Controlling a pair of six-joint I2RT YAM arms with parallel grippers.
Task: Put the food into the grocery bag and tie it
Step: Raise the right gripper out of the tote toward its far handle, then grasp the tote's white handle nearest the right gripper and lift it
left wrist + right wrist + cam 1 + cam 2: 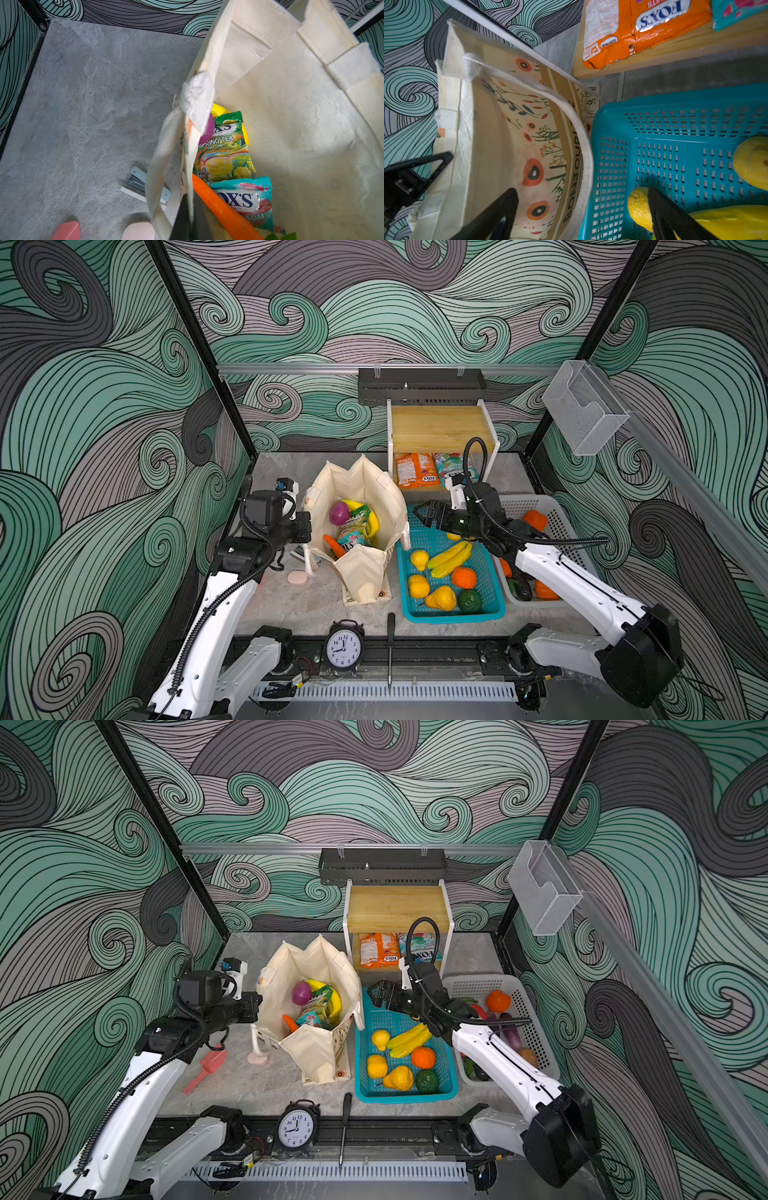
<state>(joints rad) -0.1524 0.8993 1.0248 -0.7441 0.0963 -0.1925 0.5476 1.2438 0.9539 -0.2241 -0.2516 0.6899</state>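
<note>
Grocery bag (365, 485) stands open mid-bench (291, 610), its right wall touching the teal basket (457, 618). Left claw (190, 218) is clenched on the bag's left rim, holding the mouth open. Right claw (582, 190) is spread wide & empty, straddling the right handle (583, 133) where bag meets basket.

Risks:
- If the right claw closes here, it may pinch basket rim or bag wall along w/ the handle. A pull would then drag the basket or tip the bag.
- Canvas looks soft. If the left grip slips, that wall prob folds in over the food.
- Handles hang outside on opposite sides. Drawing them together for the knot could tilt the bag & spill the top items.

Counts:
- In bag, 5 seen: 1 purple onion (339, 513), 1 banana bunch (355, 504), 1 carrot (331, 544), 2 candy pkts (green-yellow (359, 517), teal (351, 540)).
- Handles: 2, incl. left handle (158, 162).
- Teal basket: 6 toy fruit (464, 577) clear, a 7th yellow one partly under the right arm (552, 568).
- White basket (557, 522): partly hidden, can't count.
- Shelf (436, 429), far side: 2 more pkts, orange (415, 470) & teal (451, 466).
</note>
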